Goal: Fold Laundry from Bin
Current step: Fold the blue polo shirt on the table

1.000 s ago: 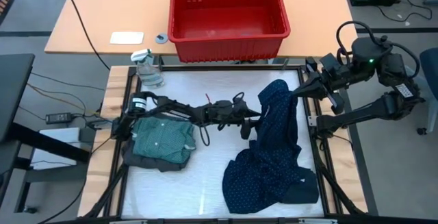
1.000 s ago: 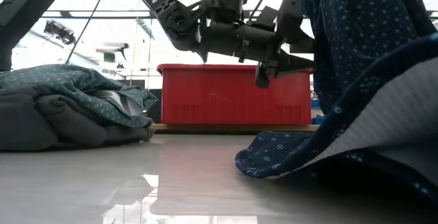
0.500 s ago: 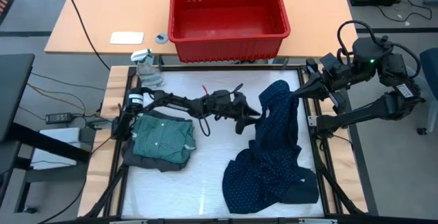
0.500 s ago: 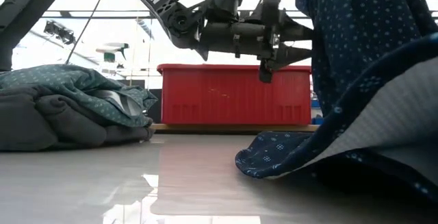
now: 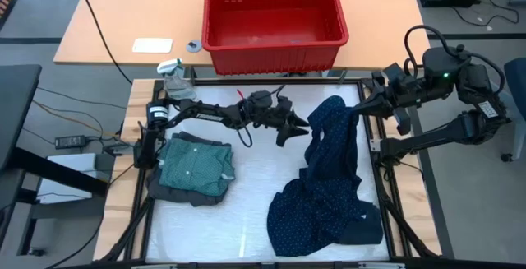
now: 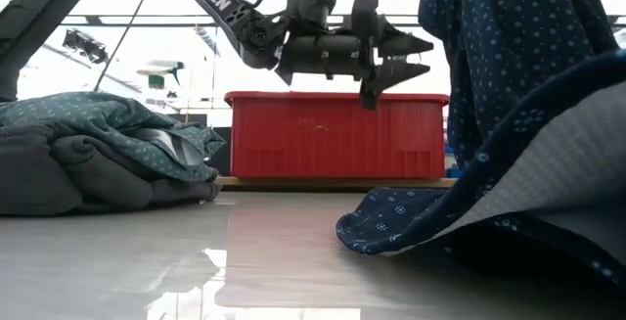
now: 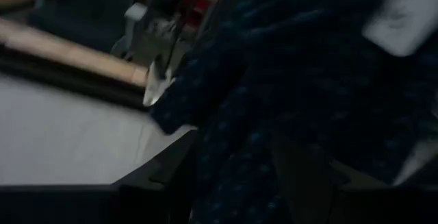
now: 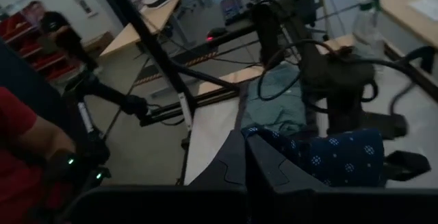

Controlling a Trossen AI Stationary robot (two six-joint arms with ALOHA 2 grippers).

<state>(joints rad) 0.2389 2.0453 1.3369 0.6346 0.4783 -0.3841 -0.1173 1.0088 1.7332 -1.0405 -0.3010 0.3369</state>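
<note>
On the table's right, the right gripper (image 5: 359,110) pinches the rumpled navy dotted garment (image 5: 329,178) aloft; the left gripper (image 5: 294,127) hangs open.

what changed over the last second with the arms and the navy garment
The left gripper, open and empty, rose and drew back from the navy dotted garment toward the red bin. The right gripper stayed shut on the garment's upper edge. The folded stack did not move.

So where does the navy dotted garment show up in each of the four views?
High view: navy dotted garment, right half of the mat.
Low view: fills the right side, hanging.
Left wrist view: fills most of the picture.
Right wrist view: just past the fingers.
Shared landmark: red bin, also low view.
</note>
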